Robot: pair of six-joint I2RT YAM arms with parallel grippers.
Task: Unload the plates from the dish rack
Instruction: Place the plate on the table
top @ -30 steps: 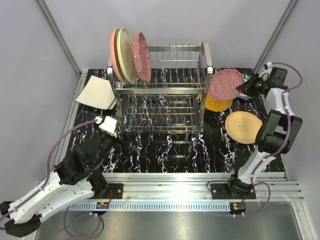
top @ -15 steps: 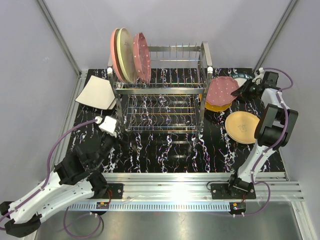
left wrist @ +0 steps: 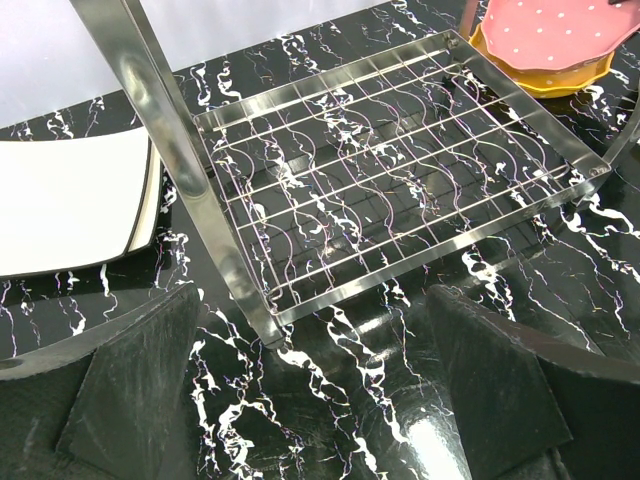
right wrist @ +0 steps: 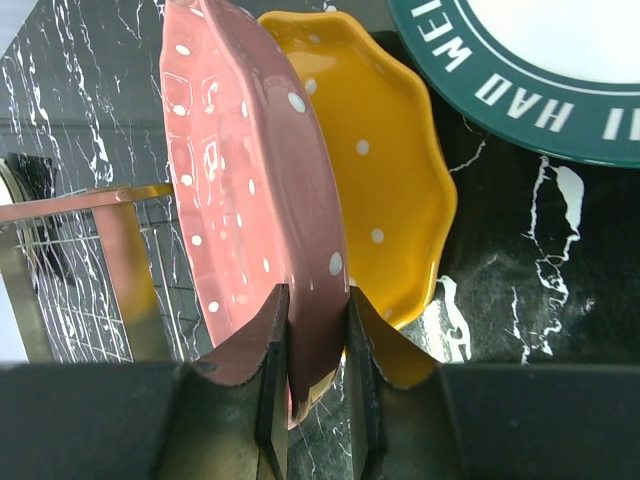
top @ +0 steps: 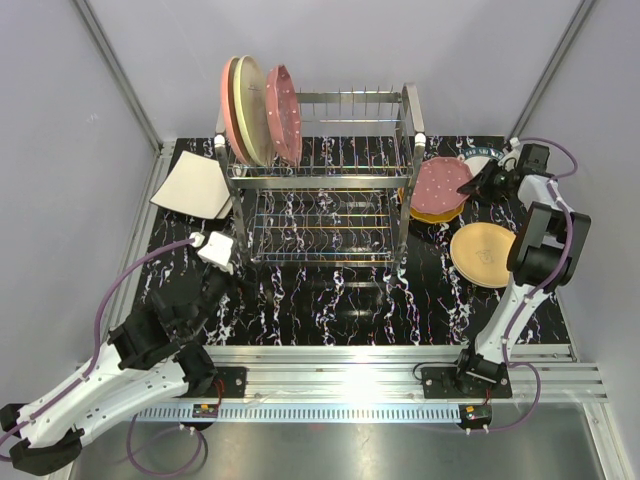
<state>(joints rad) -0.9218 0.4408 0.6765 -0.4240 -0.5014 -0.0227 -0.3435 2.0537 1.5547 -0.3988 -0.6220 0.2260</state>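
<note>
The dotted plate (top: pixel 441 183) has dropped onto the orange plate (top: pixel 430 212), centre right, right pincer (right wrist: pixel 310 300) clamped on its rim; left pincer (left wrist: pixel 315 330) gapes empty. Three plates (top: pixel 255 110) remain in the dish rack (top: pixel 330 180).

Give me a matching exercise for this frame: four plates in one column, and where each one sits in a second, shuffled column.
Plates
1. square white plate
2. tan plate
3. orange plate
4. cream plate

Places
A. standing upright at the left end of the dish rack, top tier
B. on the table, left of the rack
C. partly covered by the dotted plate clamped in the right gripper
D. lying by itself right of the rack, nearer the arms

Pairs: 1-B, 2-D, 3-C, 4-A
</note>
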